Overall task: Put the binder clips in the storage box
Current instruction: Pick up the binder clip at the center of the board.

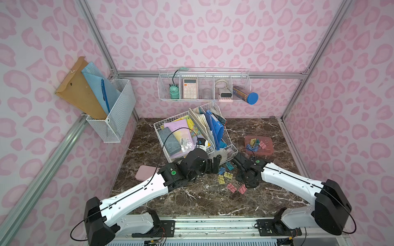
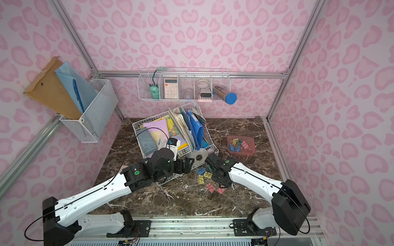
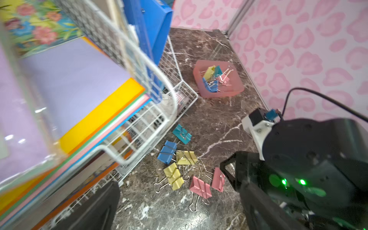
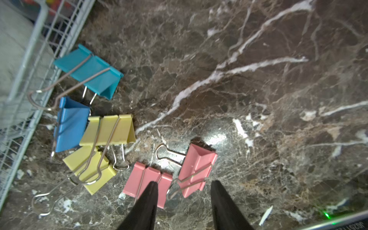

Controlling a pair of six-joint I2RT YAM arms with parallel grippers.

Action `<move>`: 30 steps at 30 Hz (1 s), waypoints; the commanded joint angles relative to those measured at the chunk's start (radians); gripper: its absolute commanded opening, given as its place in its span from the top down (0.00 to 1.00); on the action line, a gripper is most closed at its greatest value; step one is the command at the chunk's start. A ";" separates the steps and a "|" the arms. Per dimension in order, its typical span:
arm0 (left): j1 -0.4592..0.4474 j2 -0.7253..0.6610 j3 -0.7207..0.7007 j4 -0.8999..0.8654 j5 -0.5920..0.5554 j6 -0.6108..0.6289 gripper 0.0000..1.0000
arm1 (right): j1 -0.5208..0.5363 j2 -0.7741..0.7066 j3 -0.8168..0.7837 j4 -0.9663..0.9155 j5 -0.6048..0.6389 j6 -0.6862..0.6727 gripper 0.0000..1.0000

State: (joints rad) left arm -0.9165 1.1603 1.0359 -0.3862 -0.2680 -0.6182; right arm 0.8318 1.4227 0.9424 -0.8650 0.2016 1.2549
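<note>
On the dark marble table (image 4: 258, 95), just off the front corner of the white wire organiser (image 1: 232, 150), six loose binder clips (image 3: 186, 157) lie in a tight scatter. The organiser, stuffed with coloured paper (image 3: 79, 79) and a blue folder (image 3: 155, 25), crowds the heap. The teal clip (image 4: 89, 71) and the blue clip (image 4: 70, 125) lie right against its wire foot, and the teal one's handle reaches the wire. Two yellow clips (image 4: 109, 129) overlap beside the blue one, their handles tangled. My left gripper (image 1: 213, 165) hangs at that same corner of the organiser, jaws spread wide and holding nothing. A flat pale-pink case (image 1: 146, 172) lies on the table, partly hidden by my left arm.

My right gripper (image 4: 183, 184) hovers low over the two pink clips (image 1: 231, 187), jaws parted with nothing clamped between them. One fingertip (image 4: 151, 191) sits over one pink clip (image 4: 139, 179). The other pink clip (image 4: 196, 169) lies in line with the gap, and my second fingertip is just past it over bare marble. Whether the tips touch anything I cannot tell.

The storage box (image 1: 269, 144) stands well apart from both jaws, toward the far right of the table, with bare marble between. Several clips (image 3: 214, 77) already lie in it: yellow, teal, blue and pink.
</note>
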 commanded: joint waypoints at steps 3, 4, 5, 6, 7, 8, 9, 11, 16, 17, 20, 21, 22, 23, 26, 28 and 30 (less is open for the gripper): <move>0.035 -0.092 -0.078 0.000 -0.103 -0.090 0.01 | 0.047 0.115 0.044 -0.071 0.008 0.054 0.51; 0.036 -0.106 -0.085 -0.004 -0.112 -0.086 0.01 | 0.050 0.131 0.055 -0.071 0.011 0.053 0.52; 0.038 -0.116 -0.089 -0.010 -0.123 -0.085 0.01 | 0.053 0.151 0.064 -0.072 0.012 0.054 0.54; 0.041 -0.126 -0.092 -0.017 -0.130 -0.084 0.01 | 0.057 0.163 0.072 -0.072 0.017 0.053 0.56; 0.041 -0.132 -0.094 -0.022 -0.131 -0.082 0.01 | 0.061 0.171 0.074 -0.072 0.019 0.054 0.57; 0.043 -0.135 -0.094 -0.025 -0.131 -0.081 0.01 | 0.065 0.175 0.072 -0.071 0.023 0.054 0.57; 0.043 -0.137 -0.095 -0.028 -0.127 -0.081 0.01 | 0.066 0.176 0.071 -0.071 0.026 0.055 0.58; 0.044 -0.133 -0.094 -0.028 -0.119 -0.081 0.01 | 0.070 0.177 0.064 -0.067 0.032 0.053 0.60; 0.044 -0.114 -0.085 -0.028 -0.099 -0.076 0.01 | 0.072 0.177 0.051 -0.070 0.047 0.055 0.68; 0.045 -0.111 -0.082 -0.029 -0.095 -0.074 0.01 | 0.074 0.176 0.053 -0.074 0.057 0.055 0.71; 0.045 -0.111 -0.072 -0.029 -0.088 -0.057 0.01 | 0.079 0.174 0.052 -0.086 0.084 0.053 0.76; 0.044 -0.111 -0.067 -0.033 -0.084 -0.052 0.01 | 0.078 0.175 0.049 -0.087 0.088 0.049 0.77; 0.044 -0.112 -0.061 -0.038 -0.080 -0.044 0.01 | 0.078 0.175 0.045 -0.088 0.093 0.047 0.79; 0.045 -0.112 -0.057 -0.042 -0.077 -0.037 0.01 | 0.078 0.173 0.042 -0.088 0.099 0.046 0.80; 0.044 -0.115 -0.053 -0.052 -0.073 -0.034 0.01 | 0.078 0.169 0.025 -0.075 0.105 0.036 0.83; 0.045 -0.118 -0.054 -0.052 -0.070 -0.035 0.01 | 0.079 0.161 0.020 -0.061 0.098 0.028 0.86; 0.044 -0.118 -0.053 -0.054 -0.066 -0.033 0.01 | 0.079 0.151 0.021 -0.049 0.099 0.016 0.90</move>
State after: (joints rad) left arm -0.8734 1.0466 0.9756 -0.4274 -0.3470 -0.6727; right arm 0.9112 1.5787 0.9680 -0.9421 0.3092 1.2827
